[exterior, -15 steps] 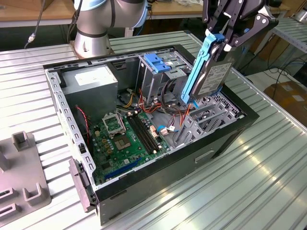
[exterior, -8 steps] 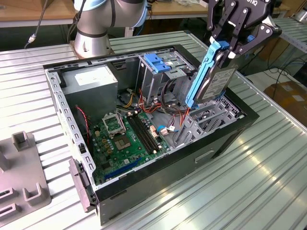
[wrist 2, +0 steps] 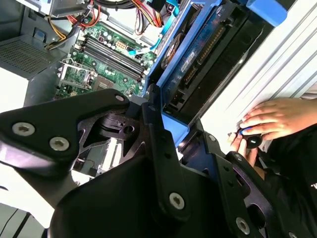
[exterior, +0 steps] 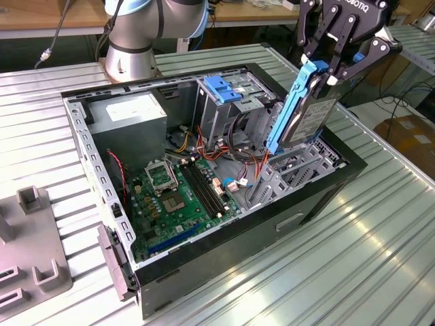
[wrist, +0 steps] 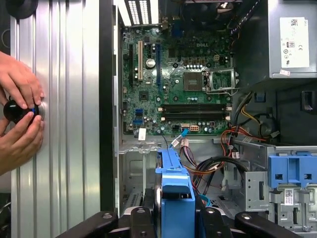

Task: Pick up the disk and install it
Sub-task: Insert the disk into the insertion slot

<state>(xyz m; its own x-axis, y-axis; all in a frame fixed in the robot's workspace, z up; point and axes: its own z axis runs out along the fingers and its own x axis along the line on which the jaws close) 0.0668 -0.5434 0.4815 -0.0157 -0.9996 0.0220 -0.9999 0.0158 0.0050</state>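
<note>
A ribbed metal table (exterior: pixel 353 258) carries a black computer case (exterior: pixel 238 251) lying open side up, with workbenches and a cardboard box (exterior: pixel 408 132) behind it.

The disk (exterior: pixel 309 119), grey metal in a bright blue frame, hangs on edge over the case's corner at the exterior view's right. It is tilted, its upper end leaning toward that right side. The gripper (exterior: pixel 338 64) pinches the disk's upper end, one black finger on each side. The gripper's upper part is cut off by the picture's edge. The disk's lower end hangs in the air above the metal drive cage (exterior: pixel 289 173). It has not entered the slot, and the cage's bars do not cover that end. In the first wrist view the blue frame (wrist: pixel 176 198) shows end-on between the fingers.

Just beside the cage, red and orange cables (exterior: pixel 241 159) loop up from the green circuit board (exterior: pixel 180 193). A fixed blue bracket (exterior: pixel 221 88) tops a second cage near the back wall, and a grey power supply (exterior: pixel 132 119) fills the far corner. The arm's base (exterior: pixel 136 41) stands behind the case.

In the first wrist view a person's hands (wrist: pixel 20 114) hold a black knob (wrist: pixel 15 110) on the table outside the case wall. A grey fixture (exterior: pixel 30 251) lies well apart at the exterior view's left. Bare table lies along the case's near side.
</note>
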